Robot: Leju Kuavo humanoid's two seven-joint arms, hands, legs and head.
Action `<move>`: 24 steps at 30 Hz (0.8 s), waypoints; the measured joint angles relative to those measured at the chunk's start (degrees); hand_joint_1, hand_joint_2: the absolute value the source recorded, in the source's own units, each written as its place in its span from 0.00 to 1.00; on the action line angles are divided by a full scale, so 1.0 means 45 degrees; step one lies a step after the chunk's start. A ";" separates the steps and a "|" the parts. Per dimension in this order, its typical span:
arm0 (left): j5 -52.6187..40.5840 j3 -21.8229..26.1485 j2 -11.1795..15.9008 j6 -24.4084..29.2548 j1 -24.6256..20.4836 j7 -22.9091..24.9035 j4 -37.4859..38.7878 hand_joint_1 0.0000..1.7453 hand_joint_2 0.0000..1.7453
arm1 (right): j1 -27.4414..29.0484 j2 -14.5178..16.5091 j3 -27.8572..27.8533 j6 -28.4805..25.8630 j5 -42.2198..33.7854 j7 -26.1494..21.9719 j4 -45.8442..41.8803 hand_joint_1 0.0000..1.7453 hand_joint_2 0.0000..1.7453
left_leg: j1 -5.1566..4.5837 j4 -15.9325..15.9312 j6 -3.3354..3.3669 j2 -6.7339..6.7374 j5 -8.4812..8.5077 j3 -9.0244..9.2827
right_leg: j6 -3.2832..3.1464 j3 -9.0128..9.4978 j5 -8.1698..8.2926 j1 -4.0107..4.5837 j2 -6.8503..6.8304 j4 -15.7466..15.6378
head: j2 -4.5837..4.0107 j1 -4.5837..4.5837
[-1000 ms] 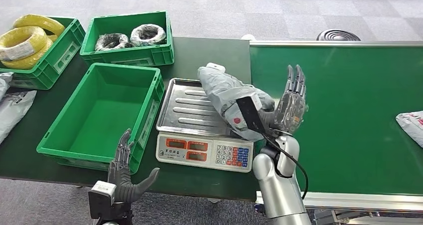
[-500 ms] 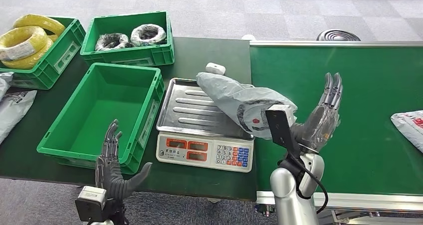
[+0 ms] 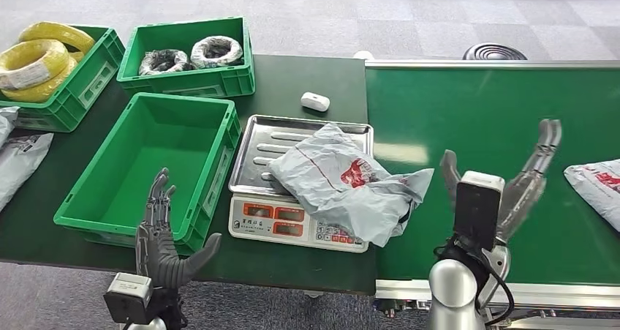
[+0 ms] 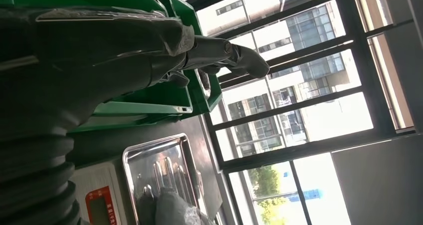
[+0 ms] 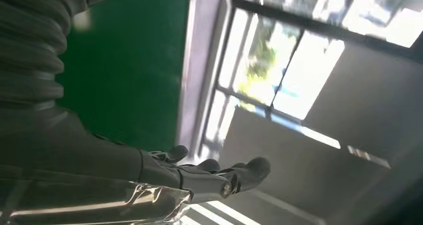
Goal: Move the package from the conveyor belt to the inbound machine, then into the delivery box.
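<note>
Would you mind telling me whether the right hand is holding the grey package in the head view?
No, the right hand is open above the conveyor belt, while the grey package lies on the scale.

- dark green counter (image 3: 307,74) carries a scale (image 3: 300,220)
- left of the scale: three green bins (image 3: 150,162)
- behind the scale: small white object (image 3: 315,101)

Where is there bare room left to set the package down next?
The near green crate is empty. Bare belt lies between the scale and the second package. The scale is crowded: the grey package drapes over its tray and keypad.
</note>
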 joint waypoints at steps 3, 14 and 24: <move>-0.0026 0.0000 -0.0007 -0.0290 -0.0011 0.0002 -0.0013 0.00 1.00 | -0.0122 -0.0431 0.0708 0.3224 -0.2918 -0.0474 0.0433 0.00 1.00 | 0.0000 0.0002 0.0002 -0.0011 0.0004 0.0004 | 0.0000 -0.0002 0.0001 -0.0001 -0.0012 0.0000 | 0.0001 -0.0004; -0.0126 0.0084 -0.0164 -0.0192 0.0204 0.0025 -0.0177 0.00 1.00 | -0.0488 -0.0985 0.1633 0.1517 -0.4417 -0.1869 0.0719 0.00 1.00 | 0.0000 0.0003 0.0000 -0.0012 0.0001 -0.0005 | 0.0001 -0.0012 -0.0004 -0.0001 -0.0024 0.0001 | 0.0000 0.0000; -0.0456 0.0127 -0.0170 0.0106 0.0352 0.0028 -0.0480 0.00 1.00 | 0.0793 -0.1022 0.1513 -0.2751 -0.3246 -0.2833 -0.1882 0.00 1.00 | 0.0000 0.0003 -0.0001 -0.0008 -0.0002 -0.0003 | -0.0001 -0.0012 -0.0005 -0.0001 -0.0019 0.0000 | 0.0001 -0.0005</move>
